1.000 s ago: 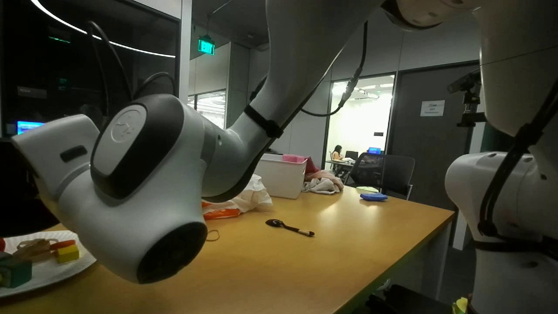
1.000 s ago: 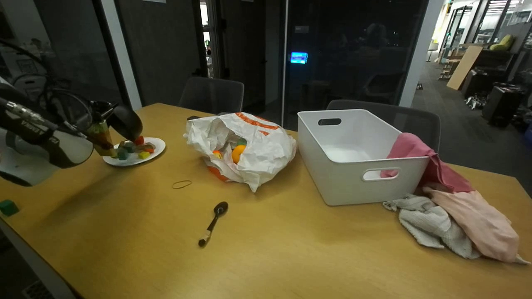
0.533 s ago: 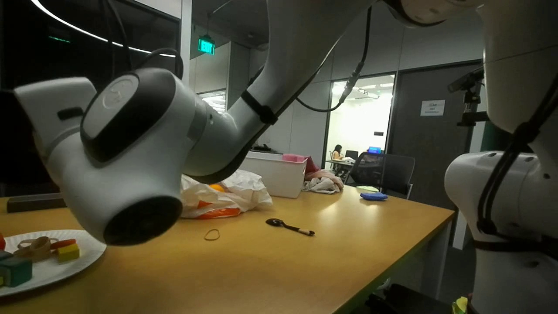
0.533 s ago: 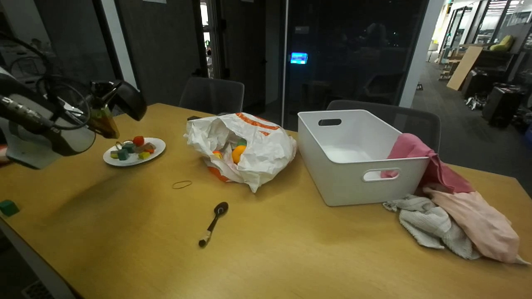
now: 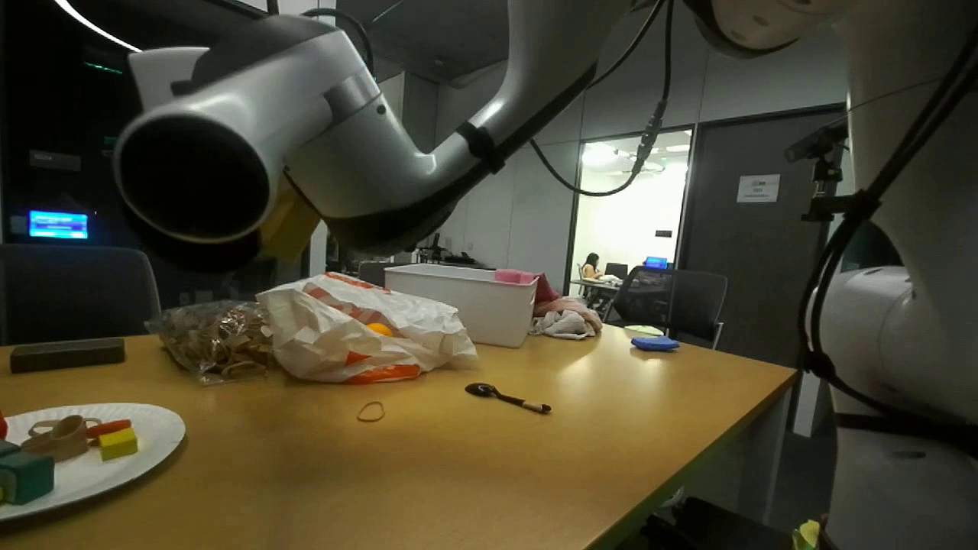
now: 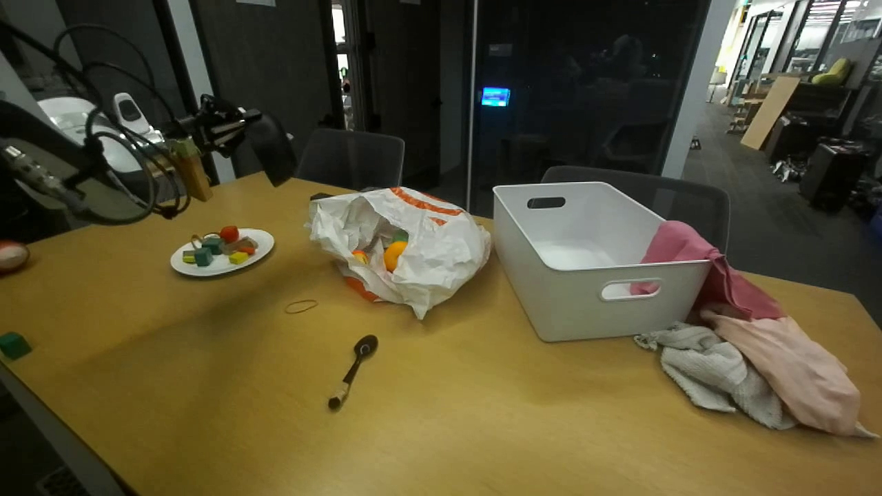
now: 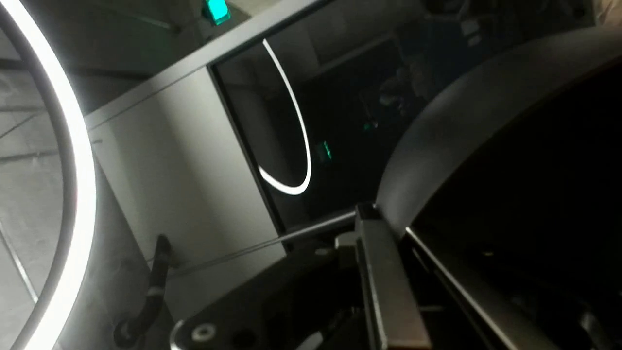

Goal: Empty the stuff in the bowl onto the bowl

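Note:
My gripper [image 6: 245, 118] is shut on the rim of a dark bowl [image 6: 272, 148], raised above the far left of the table in an exterior view. The bowl stands tilted on edge, and its wall [image 7: 432, 116] fills the right of the wrist view between the fingers [image 7: 388, 223]. The inside of the bowl is too dark to read. A white plate [image 6: 264, 242] lies below and to the left of the bowl. It holds a red ball [image 6: 229, 234], green blocks [image 5: 30, 477], a yellow block [image 5: 118, 443] and brown bands [image 5: 65, 438]. The arm hides the gripper in an exterior view.
A white plastic bag [image 6: 455, 241] with orange fruit, a white bin [image 6: 592, 303] with cloths [image 6: 785, 365], a spoon [image 6: 354, 372] and a rubber band [image 6: 301, 306] lie on the table. A clear bag of bands [image 5: 221, 336], a dark block [image 5: 67, 355] and a green block [image 6: 14, 344] are also there.
The arm has risen, carrying the bowl up and away from the plate, to the right in an exterior view. The bowl has turned more on edge. The plate's contents look unchanged.

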Available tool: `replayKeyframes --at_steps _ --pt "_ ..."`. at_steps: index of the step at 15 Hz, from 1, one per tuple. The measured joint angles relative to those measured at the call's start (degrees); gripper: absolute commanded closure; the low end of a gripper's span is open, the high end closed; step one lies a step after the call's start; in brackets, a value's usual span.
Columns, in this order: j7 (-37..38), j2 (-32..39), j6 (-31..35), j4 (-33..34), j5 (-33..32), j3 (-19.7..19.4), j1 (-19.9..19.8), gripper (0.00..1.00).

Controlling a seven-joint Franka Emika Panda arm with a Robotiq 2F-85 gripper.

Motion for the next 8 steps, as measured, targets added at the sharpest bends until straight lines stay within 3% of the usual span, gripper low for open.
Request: replayKeyframes --at_steps 4,8 --pt "-11.1 -3.3 1.8 1.3 18.1 6.9 -5.0 0.92" --pt "-19.9 -4.5 1.0 2.3 35.3 9.5 -7.2 0.92"
